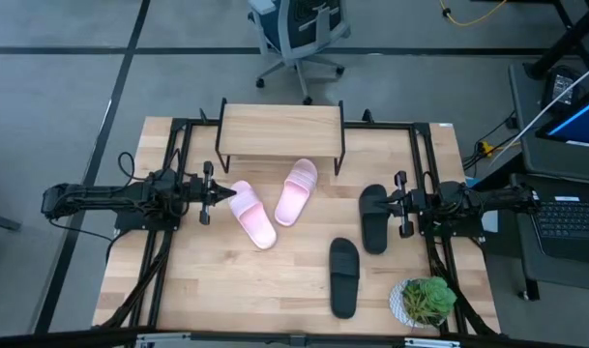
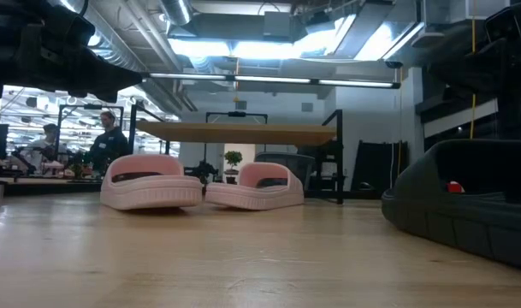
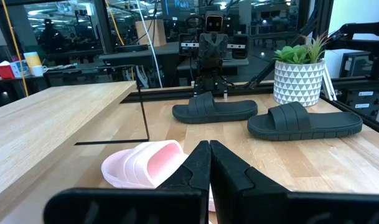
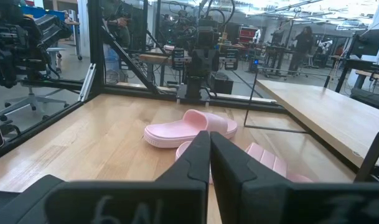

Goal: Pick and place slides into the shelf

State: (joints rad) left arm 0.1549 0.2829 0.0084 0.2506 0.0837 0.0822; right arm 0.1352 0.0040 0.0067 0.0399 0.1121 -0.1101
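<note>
Fingers pressed together and empty, the left gripper hovers at the table's left side, its tips just beside the toe end of one pale pink wide-strap slide sandal. Across the table the right gripper is likewise closed on nothing, poised just beside a black open-toe slide sandal lying lengthwise near the right edge.

A second pale pink slide lies angled against the first, their far ends spreading apart, its toe reaching the near edge of the small low shelf with a light wooden plank top and thin black metal legs. The shelf stands at the far middle of the large wooden tabletop, and no sandal rests on it or under it. A second black slide lies nearer the front, just left of a green plant in a white patterned pot at the near right corner.

Bare wood stretches across the near left of the table, and a strip of open surface separates the pink pair from the black pair. Black frame rails run along both side edges.
</note>
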